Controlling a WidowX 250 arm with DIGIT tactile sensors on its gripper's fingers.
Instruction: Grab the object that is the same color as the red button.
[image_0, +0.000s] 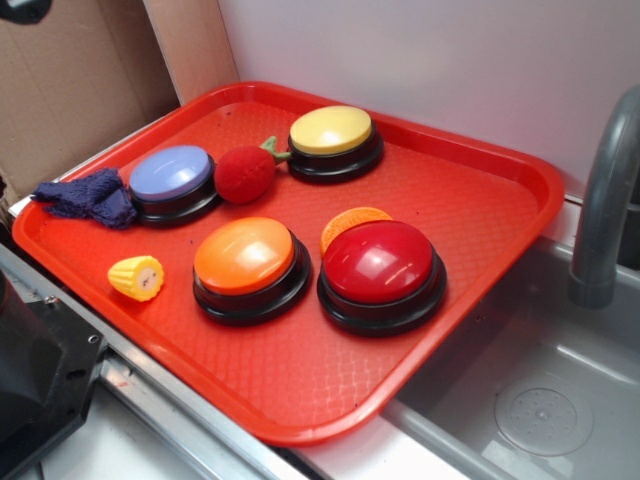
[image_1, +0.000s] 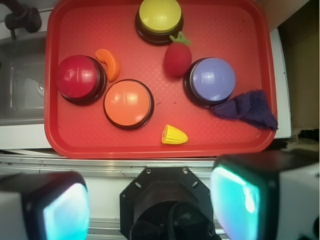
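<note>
Exterior cam: we're looking down at an angle from fairly close, facing the red tray (image_0: 480, 180), wall behind at 12 o'clock, sink (image_0: 560, 400) at 4 o'clock. Wrist cam: we're straight overhead, further back, tray toward 12 o'clock, gripper (image_1: 150, 202) pads at 6. Both views share the whole tray and the red button (image_0: 380, 262) (image_1: 78, 76).

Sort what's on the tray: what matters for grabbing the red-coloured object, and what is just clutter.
Belongs to the job:
- red toy fruit
- red button
- gripper, jaws apart

Just lying about:
- orange button
- yellow button
- purple button
- toy corn
- purple cloth
- orange curved piece
</note>
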